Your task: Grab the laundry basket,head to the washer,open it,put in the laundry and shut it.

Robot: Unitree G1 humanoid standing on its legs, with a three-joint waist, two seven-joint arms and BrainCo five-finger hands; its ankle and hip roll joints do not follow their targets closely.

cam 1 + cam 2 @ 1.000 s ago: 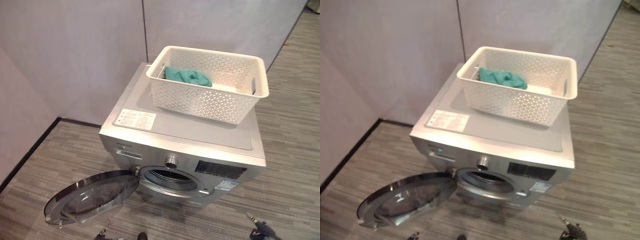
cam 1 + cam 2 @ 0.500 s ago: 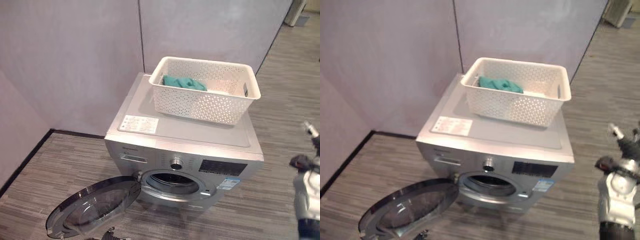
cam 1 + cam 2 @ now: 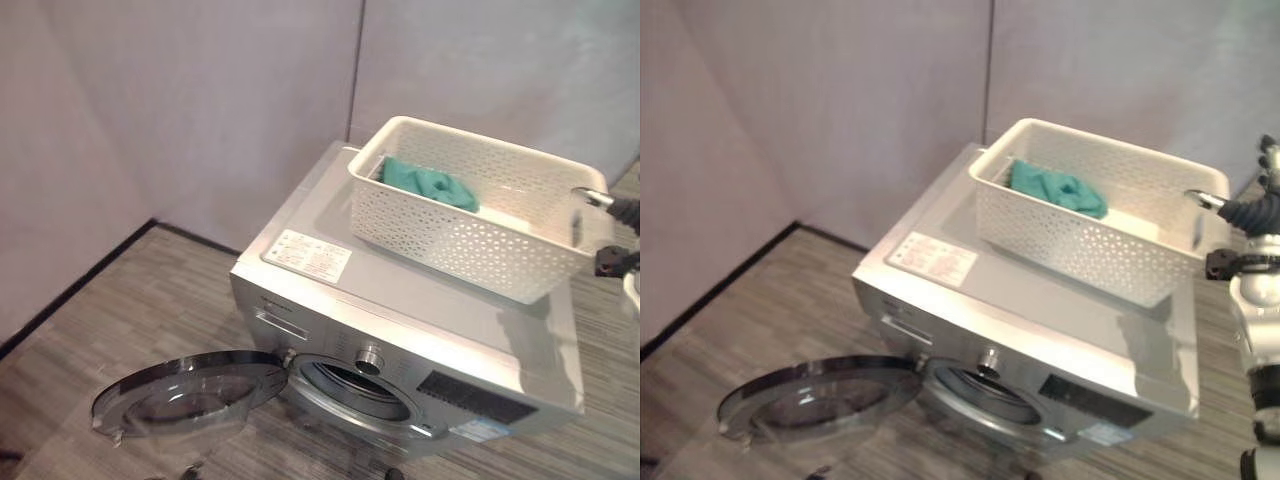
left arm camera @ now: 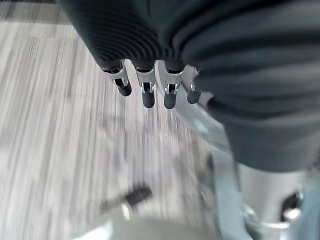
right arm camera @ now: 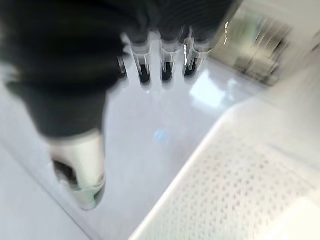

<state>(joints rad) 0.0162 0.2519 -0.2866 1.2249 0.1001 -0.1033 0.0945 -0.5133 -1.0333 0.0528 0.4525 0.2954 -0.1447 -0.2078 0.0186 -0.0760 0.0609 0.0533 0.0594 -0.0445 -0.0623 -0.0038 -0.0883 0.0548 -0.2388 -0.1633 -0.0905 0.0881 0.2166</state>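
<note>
A white perforated laundry basket (image 3: 470,235) stands on top of the silver washer (image 3: 400,300), with a teal cloth (image 3: 430,183) lying in its far left corner. The washer's round door (image 3: 185,395) hangs wide open to the left, low over the floor, baring the drum opening (image 3: 360,390). My right hand (image 3: 1245,213) is raised just off the basket's right end, fingers straight and thumb apart, holding nothing; its wrist view has the basket's rim (image 5: 235,190) close below the hand (image 5: 162,70). My left hand (image 4: 145,90) hangs open over the floor.
Pale partition walls (image 3: 200,110) close in behind and to the left of the washer. Striped grey floor (image 3: 130,300) lies free in front and to the left. The open door takes up the floor at the washer's front left.
The camera has swung, so the washer and basket sit further right in view. My right hand has risen from low at the right to the basket's right end.
</note>
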